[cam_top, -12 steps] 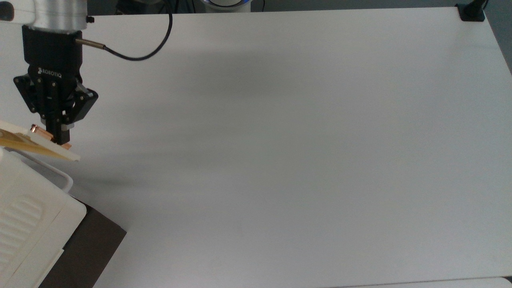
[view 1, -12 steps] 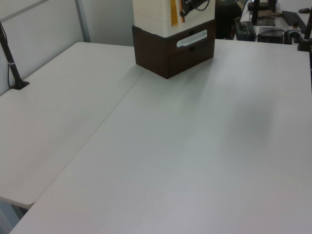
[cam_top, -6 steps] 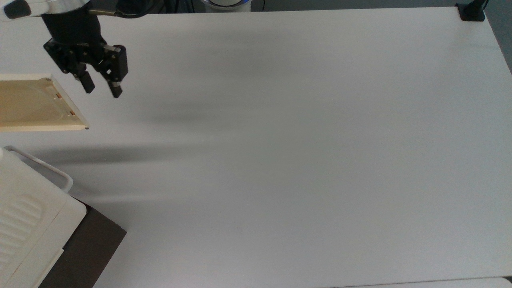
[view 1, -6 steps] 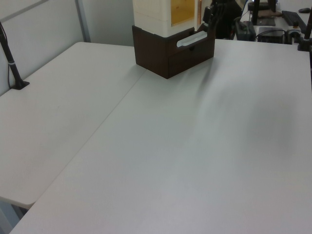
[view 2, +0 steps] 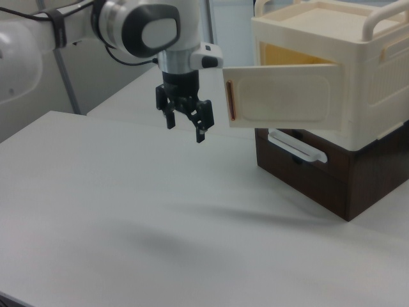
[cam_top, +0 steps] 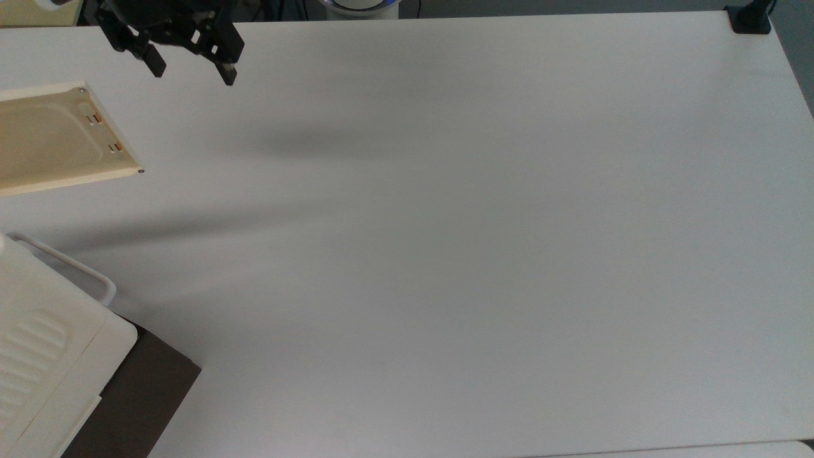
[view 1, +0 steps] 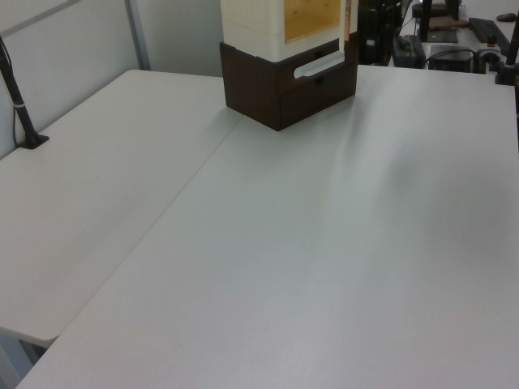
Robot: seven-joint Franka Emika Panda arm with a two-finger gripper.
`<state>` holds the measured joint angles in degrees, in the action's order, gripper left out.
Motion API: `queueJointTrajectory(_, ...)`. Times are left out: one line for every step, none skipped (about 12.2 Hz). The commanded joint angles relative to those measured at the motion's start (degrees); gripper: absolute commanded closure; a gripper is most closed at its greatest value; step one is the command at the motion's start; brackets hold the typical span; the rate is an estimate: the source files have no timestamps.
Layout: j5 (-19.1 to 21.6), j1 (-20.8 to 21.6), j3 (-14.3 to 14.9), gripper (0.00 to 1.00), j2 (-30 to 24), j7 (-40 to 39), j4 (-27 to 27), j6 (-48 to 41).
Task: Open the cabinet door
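The arm (view 2: 137,22) was glossy white with rounded joint housings, one capped by a grey oval panel ringed in black. A black cable ran along its upper link, strapped by a dark band at ten o'clock in the right view. Below a white wrist block sat the gripper (view 2: 185,123), all black, with two slim linkage fingers (cam_top: 228,69) studded with small screws, spread apart.

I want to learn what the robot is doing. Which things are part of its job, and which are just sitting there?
Part of the job:
- cabinet door, swung open
- cabinet
- gripper, open, holding nothing

Just sitting there:
- white table
- black clamp at the table's corner
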<state>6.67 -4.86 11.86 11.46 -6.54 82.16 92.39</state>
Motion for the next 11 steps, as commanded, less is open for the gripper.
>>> queueJointTrajectory(-5.34, 2.21, -0.26, 0.0, -4.17, 2.21, 2.83, -4.32)
queueJointTrajectory(-5.96, 3.18, -0.26, 0.0, -3.99, 5.11, 2.83, -3.97)
queueJointTrajectory(-7.09, 3.54, -0.35, 0.0, -3.64, 7.66, 2.83, -3.62)
queueJointTrajectory(-8.41, 4.67, -0.35, 0.0, -3.29, 8.81, 2.83, -3.18)
queueJointTrajectory(-8.6, 4.59, -0.26, 0.0, -3.2, 8.13, 2.83, -3.09)
queueJointTrajectory(-8.16, 4.33, 0.18, 0.0, -3.29, 7.69, 2.31, -2.05)
queueJointTrajectory(-8.07, 4.16, 0.44, 0.0, -3.29, 5.51, 1.87, -1.78)
queueJointTrajectory(-7.98, 3.72, 0.53, 0.0, -3.38, 3.14, 1.87, -1.95)
queueJointTrajectory(-7.72, 3.02, 0.44, 0.0, -3.46, 1.98, 1.78, -2.3)
queueJointTrajectory(-7.46, 2.92, 0.44, 0.0, -3.46, 1.88, 1.78, -2.3)
queueJointTrajectory(-7.2, 2.84, 0.44, 0.0, -3.46, 1.88, 1.78, -2.3)
